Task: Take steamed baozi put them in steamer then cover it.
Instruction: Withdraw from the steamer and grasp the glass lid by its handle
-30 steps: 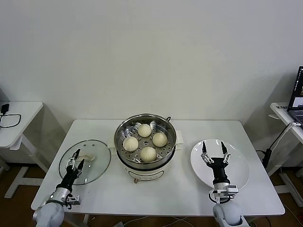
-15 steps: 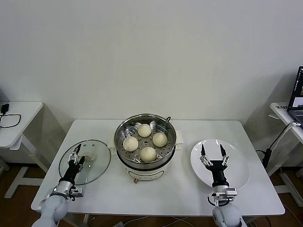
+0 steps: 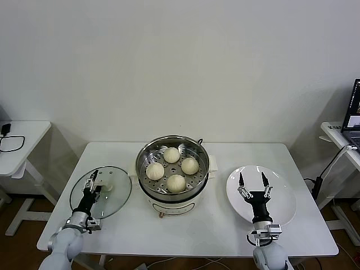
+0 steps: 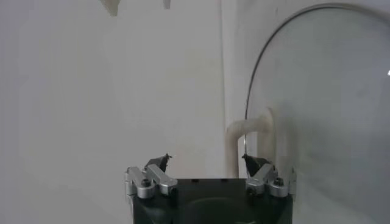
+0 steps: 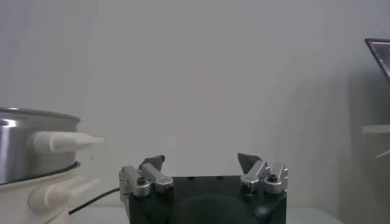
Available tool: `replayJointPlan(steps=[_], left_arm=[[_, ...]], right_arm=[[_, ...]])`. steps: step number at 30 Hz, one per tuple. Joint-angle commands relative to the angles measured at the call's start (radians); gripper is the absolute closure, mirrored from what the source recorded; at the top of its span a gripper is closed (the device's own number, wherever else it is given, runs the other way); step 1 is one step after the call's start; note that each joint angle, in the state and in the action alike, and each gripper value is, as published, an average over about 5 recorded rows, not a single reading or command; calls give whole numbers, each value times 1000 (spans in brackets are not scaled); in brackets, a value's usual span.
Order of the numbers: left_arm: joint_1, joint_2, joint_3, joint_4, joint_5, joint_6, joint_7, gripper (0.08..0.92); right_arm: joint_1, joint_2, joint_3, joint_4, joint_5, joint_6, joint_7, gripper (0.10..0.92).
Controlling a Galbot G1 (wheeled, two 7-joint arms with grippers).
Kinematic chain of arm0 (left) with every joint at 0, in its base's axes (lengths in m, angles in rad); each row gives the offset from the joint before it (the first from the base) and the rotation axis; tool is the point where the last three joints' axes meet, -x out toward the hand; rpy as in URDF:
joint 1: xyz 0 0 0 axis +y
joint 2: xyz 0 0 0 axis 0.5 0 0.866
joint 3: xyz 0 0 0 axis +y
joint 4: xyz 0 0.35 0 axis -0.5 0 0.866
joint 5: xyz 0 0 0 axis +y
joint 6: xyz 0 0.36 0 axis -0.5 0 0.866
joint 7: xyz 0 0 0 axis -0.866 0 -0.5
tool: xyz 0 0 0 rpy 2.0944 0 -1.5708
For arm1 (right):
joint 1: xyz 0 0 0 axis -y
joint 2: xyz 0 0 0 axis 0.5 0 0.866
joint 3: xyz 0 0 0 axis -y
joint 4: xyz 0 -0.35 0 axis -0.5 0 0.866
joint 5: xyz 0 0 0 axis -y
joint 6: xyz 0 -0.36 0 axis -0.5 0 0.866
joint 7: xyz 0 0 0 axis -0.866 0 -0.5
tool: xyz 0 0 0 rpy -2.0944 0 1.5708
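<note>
Looking good: all four steamed baozi (image 3: pixel 176 183) sit in the steamer (image 3: pixel 172 169). Only the cover (image 3: pixel 101 192), flat on the table (image 3: pixel 219 225), remains for you; left end effector (image 3: pixel 93 184) straddles its handle, jaws apart; right end effector (image 3: pixel 252 186) hovers wide over the plate (image 3: pixel 284 199).

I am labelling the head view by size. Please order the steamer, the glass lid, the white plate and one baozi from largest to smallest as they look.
1. Steamer
2. White plate
3. Glass lid, near the plate's size, so unsure
4. Baozi, clearly smallest
</note>
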Motion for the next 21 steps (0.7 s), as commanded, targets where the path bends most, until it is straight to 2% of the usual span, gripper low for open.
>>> replayJointPlan(steps=[1, 12, 17, 21], left_arm=[[-11, 1, 3, 14, -7, 8, 7, 305], [-12, -2, 2, 19, -9, 9, 14, 625], [-2, 2, -9, -18, -29, 16, 25, 766], [24, 15, -34, -106, -62, 32, 38, 813]], right_arm=[[3, 1, 0, -3, -6, 0, 1, 203], [8, 3, 3, -3, -14, 1, 5, 203], [9, 2, 3, -1, -16, 1, 7, 203], [12, 3, 0, 0, -18, 2, 7, 203]])
